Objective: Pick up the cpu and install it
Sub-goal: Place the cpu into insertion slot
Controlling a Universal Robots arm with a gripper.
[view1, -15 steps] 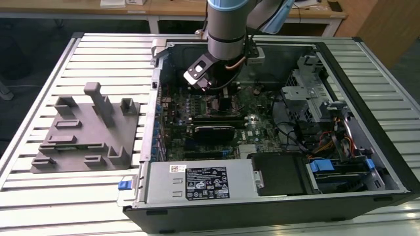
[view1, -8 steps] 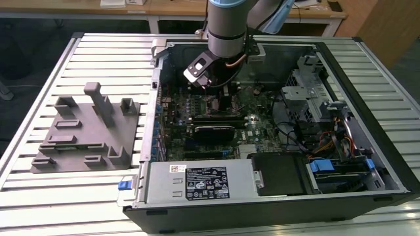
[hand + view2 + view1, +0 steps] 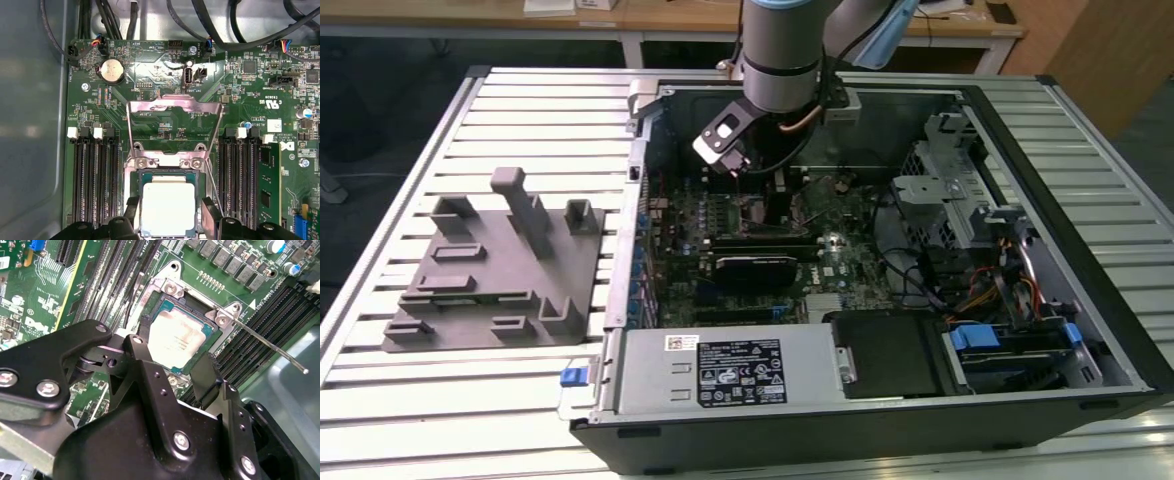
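Sitting flat in its socket [image 3: 165,161], the cpu [image 3: 168,210] shows its silvery top, and the hinged metal plate [image 3: 175,112] stands open beyond it. The end effector [image 3: 170,222] is right over the chip and released. Its black fingers [image 3: 210,217] spread to either side, with a sliver of gap at one edge in the first wrist view. In the second wrist view the thin lever [image 3: 265,342] juts out free beside the socket. Memory slots [image 3: 95,180] flank both sides. In the exterior view, the arm [image 3: 781,60] reaches down into the open computer case [image 3: 787,445]. The grey fixture [image 3: 494,265] sits on the slatted counter [image 3: 520,110] at the exterior view's left.
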